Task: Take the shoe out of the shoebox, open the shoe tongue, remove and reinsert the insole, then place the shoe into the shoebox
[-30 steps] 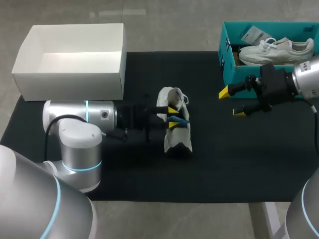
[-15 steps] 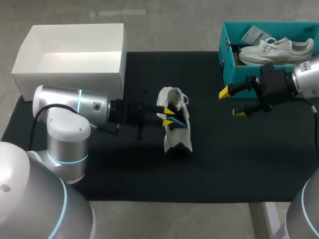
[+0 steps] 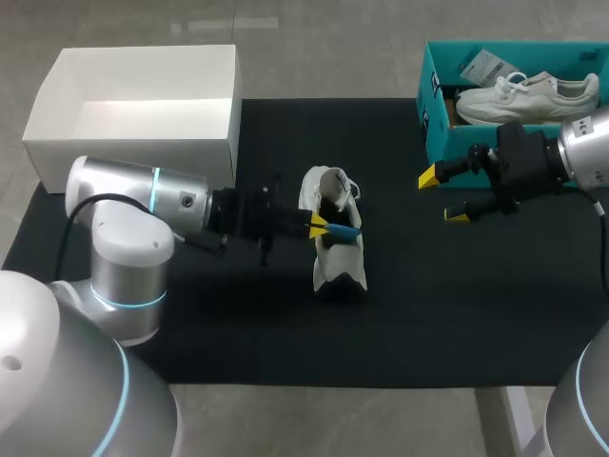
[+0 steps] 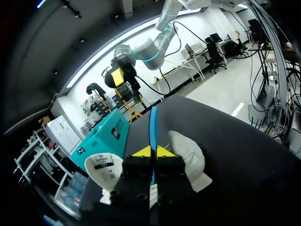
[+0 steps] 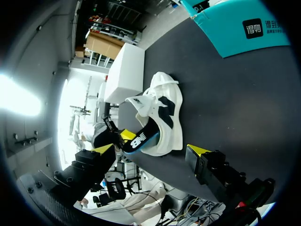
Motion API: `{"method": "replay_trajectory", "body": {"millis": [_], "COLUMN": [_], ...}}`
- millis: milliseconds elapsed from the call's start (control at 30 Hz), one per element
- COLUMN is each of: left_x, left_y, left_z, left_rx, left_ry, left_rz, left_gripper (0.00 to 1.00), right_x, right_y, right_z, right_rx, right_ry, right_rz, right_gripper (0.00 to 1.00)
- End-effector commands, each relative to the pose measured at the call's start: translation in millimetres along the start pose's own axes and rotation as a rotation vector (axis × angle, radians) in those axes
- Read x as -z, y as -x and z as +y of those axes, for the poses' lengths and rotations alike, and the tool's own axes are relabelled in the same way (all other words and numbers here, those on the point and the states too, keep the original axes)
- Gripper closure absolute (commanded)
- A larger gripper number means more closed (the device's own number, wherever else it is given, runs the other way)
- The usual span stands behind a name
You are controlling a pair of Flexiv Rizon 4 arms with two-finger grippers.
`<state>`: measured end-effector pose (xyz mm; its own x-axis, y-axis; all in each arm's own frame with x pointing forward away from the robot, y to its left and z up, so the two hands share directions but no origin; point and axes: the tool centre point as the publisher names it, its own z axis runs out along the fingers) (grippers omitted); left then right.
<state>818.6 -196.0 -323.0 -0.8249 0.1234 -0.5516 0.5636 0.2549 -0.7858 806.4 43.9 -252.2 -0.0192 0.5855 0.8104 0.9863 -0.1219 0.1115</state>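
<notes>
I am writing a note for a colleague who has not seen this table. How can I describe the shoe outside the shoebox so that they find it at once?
Start at the big black mat: near its middle lies a white shoe. Unlike the other white shoe, which rests inside the teal shoebox, this one has the left gripper shut on a blue insole.

Shoes: 2, both white. Shoe [image 3: 341,268] mid-mat; 2nd shoe [image 3: 528,95] at 2 o'clock, inside a box.
Boxes: 2. White box [image 3: 133,164] at 10 o'clock; teal shoebox [image 3: 436,119] at 2 o'clock.
Insoles: 1. Insole [image 3: 347,230], blue-edged, at mid-mat shoe's opening.
Arms: 2. Left arm [image 3: 143,205] from 9 o'clock; right arm [image 3: 585,152] from 3 o'clock.
Grippers: 2. Left gripper [image 3: 322,227]; right gripper [image 3: 442,196].
Yellow tips: 4, i.e. 2 per gripper.
Mats: 1. Black mat [image 3: 428,314].
Paper tags: 1. Tag [image 3: 485,65] in teal shoebox.
</notes>
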Motion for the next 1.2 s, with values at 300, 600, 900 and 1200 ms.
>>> {"method": "replay_trajectory", "body": {"millis": [300,600,900,1200], "left_x": [-12,-13,-4,-14], "left_y": [7.3,4.8,2.6,-4.0], "left_z": [22,34,4,6], "left_rx": [-0.027,-0.031,-0.014,-0.008], "left_ry": [0.016,0.047,0.011,0.005], "left_rz": [-0.047,-0.070,-0.041,-0.008], "left_gripper": [1.00,1.00,0.48,0.74], "right_x": [-1,-1,-1,-1], "right_y": [-0.9,-0.9,-0.9,-0.9], "right_z": [-0.6,-0.6,-0.6,-0.6], "right_rx": [-0.002,-0.002,-0.002,-0.002], "right_ry": [0.001,0.001,0.001,0.001], "right_rz": [-0.003,-0.003,-0.003,-0.003], "right_gripper": [0.00,0.00,0.00,0.00]}}
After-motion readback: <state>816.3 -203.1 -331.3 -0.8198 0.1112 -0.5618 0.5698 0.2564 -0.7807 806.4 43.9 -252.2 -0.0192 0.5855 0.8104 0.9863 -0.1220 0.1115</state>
